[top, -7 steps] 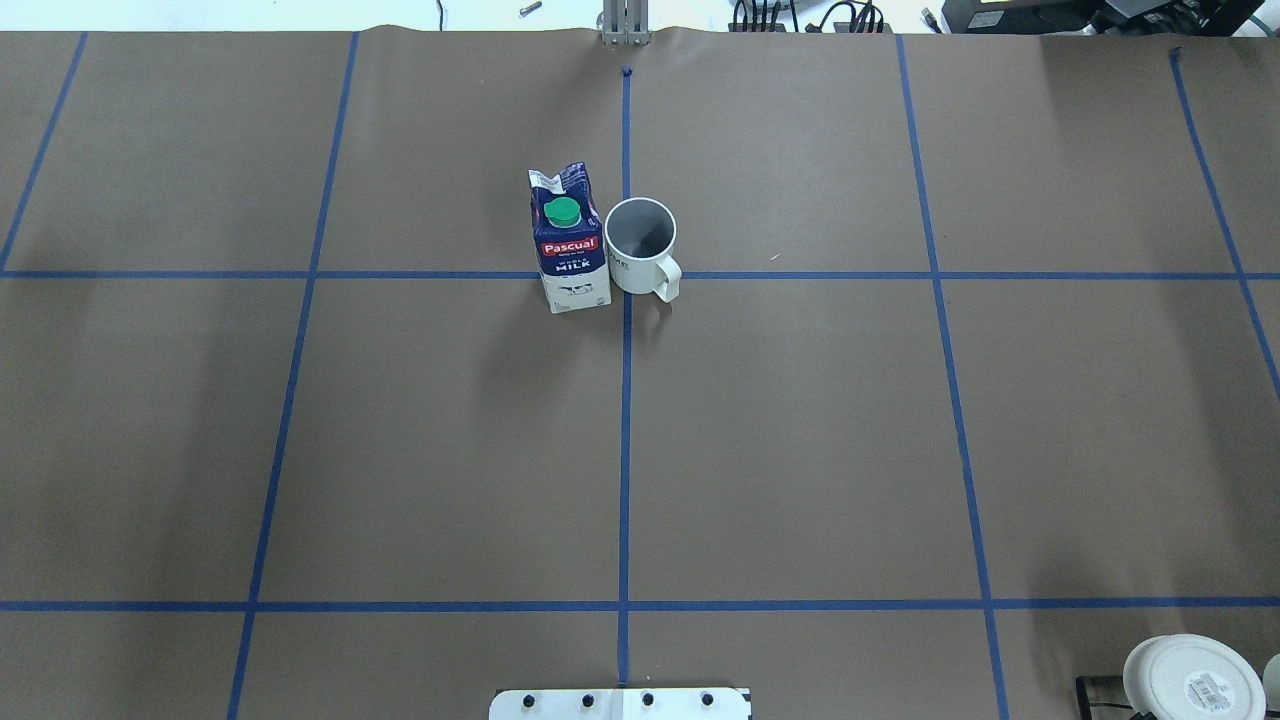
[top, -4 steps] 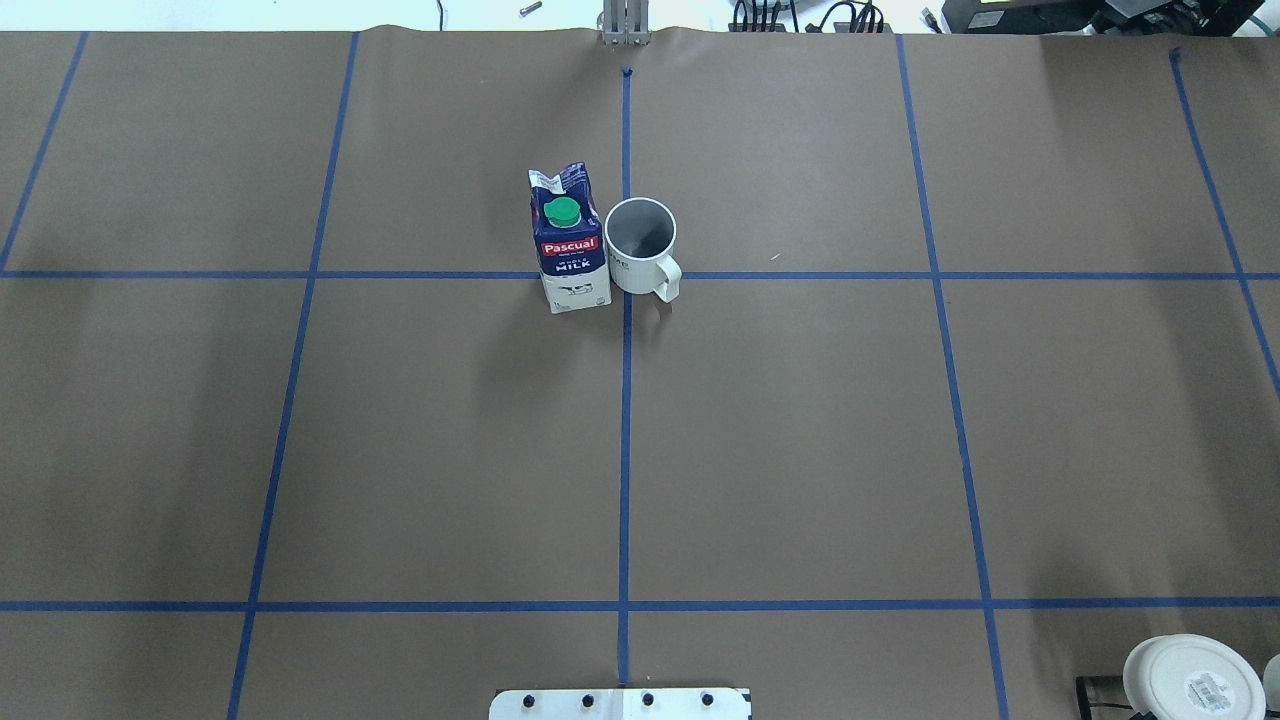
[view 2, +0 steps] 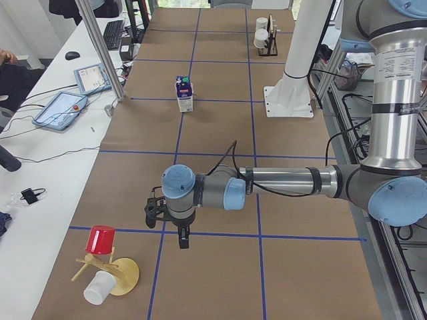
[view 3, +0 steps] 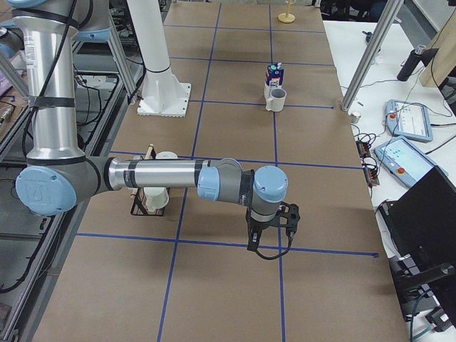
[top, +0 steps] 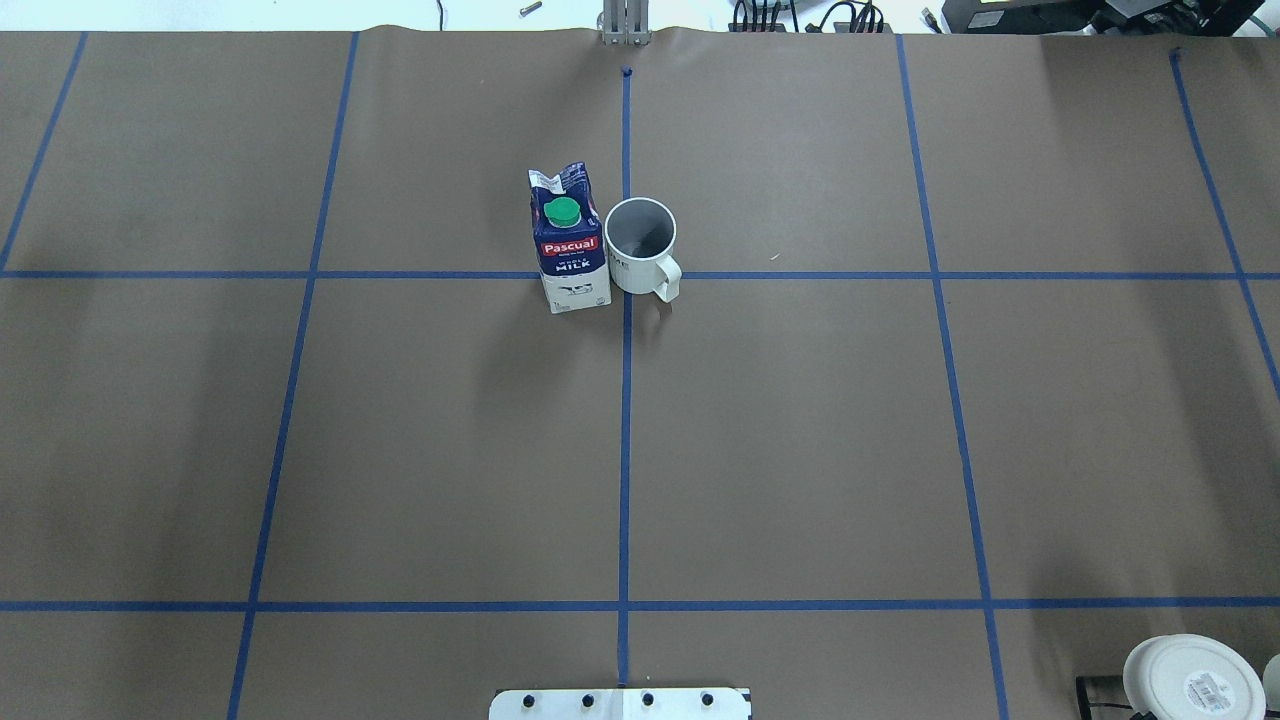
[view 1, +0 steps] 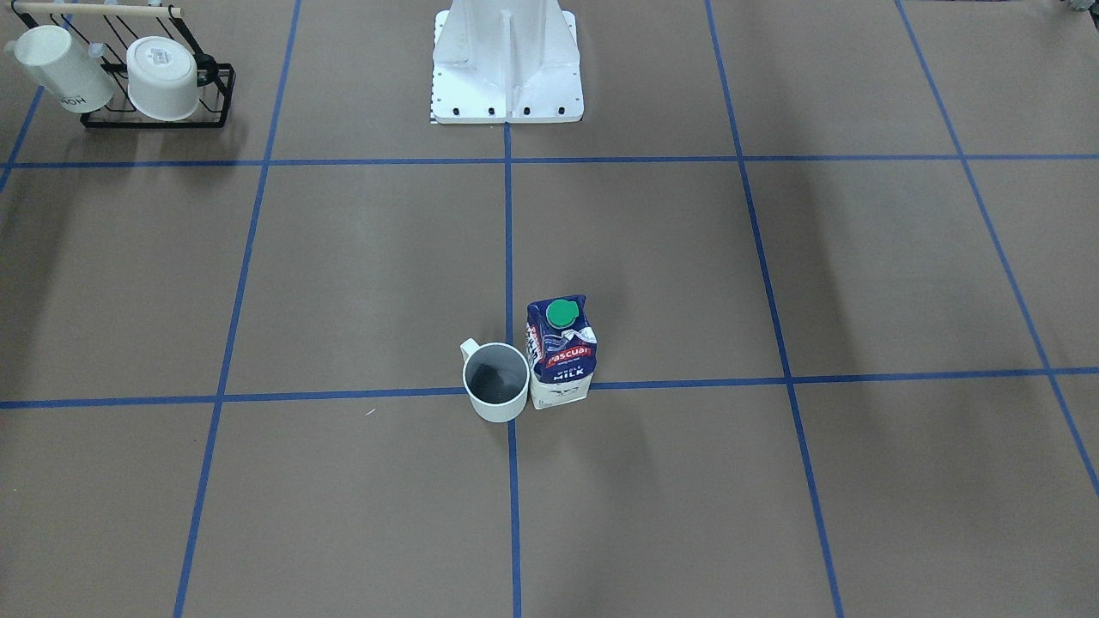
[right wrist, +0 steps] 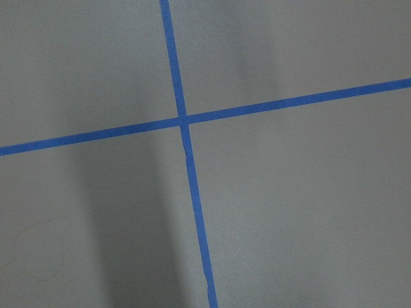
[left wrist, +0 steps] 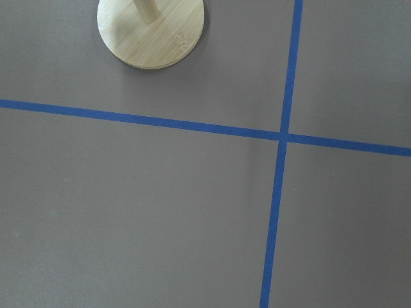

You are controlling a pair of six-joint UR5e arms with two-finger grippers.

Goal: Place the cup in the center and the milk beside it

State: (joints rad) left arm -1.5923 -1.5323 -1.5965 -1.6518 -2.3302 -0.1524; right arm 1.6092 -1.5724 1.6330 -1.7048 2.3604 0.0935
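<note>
The cup [top: 640, 245], white with a dark grey inside, stands upright on the crossing of the blue tape lines [top: 626, 320] in the middle of the brown surface, its handle toward the robot. The milk [top: 568, 240] stands upright right beside it, on its left in the overhead view. In the front-facing view the cup [view 1: 496, 382] and the milk [view 1: 560, 352] nearly touch. My left gripper [view 2: 181, 237] hangs well above the table's near-left end, far from both. My right gripper [view 3: 273, 229] hangs over the opposite end. I cannot tell whether either is open or shut.
A black rack [view 1: 154, 86] with two white cups sits by the robot's right. A bamboo stand [view 2: 120, 277] with a red cup [view 2: 101, 239] and a white cup [view 2: 99, 288] is near the left gripper. The white robot base [view 1: 506, 69] stands at the table's edge.
</note>
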